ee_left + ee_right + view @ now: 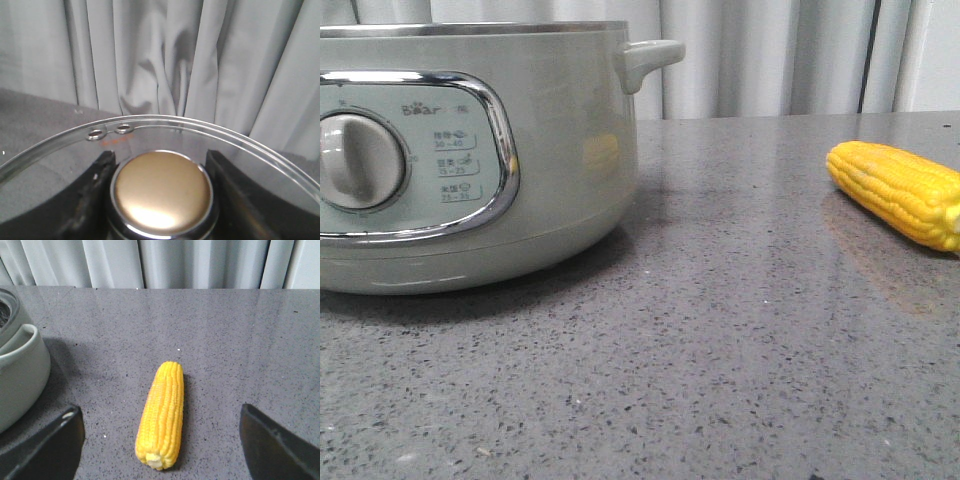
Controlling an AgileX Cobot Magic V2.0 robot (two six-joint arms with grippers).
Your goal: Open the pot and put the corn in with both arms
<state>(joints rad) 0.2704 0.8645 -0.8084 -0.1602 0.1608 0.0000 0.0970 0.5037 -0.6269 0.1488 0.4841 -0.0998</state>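
Left gripper (161, 192) grips the glass lid (165, 131) by its knob (162, 192); right gripper (161, 440), jaws spread, is clear of the corn (162, 412) lying on the table (740, 330) beside the pot (470, 150).

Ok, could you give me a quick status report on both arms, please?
Left gripper clamped on lid knob, glass lid held. Right gripper open, clear of corn. Corn lies on table beside pot. Nothing between.

Bare counter (740, 300) lies between pot (470, 150) and corn (895, 192); pot's top uncovered.
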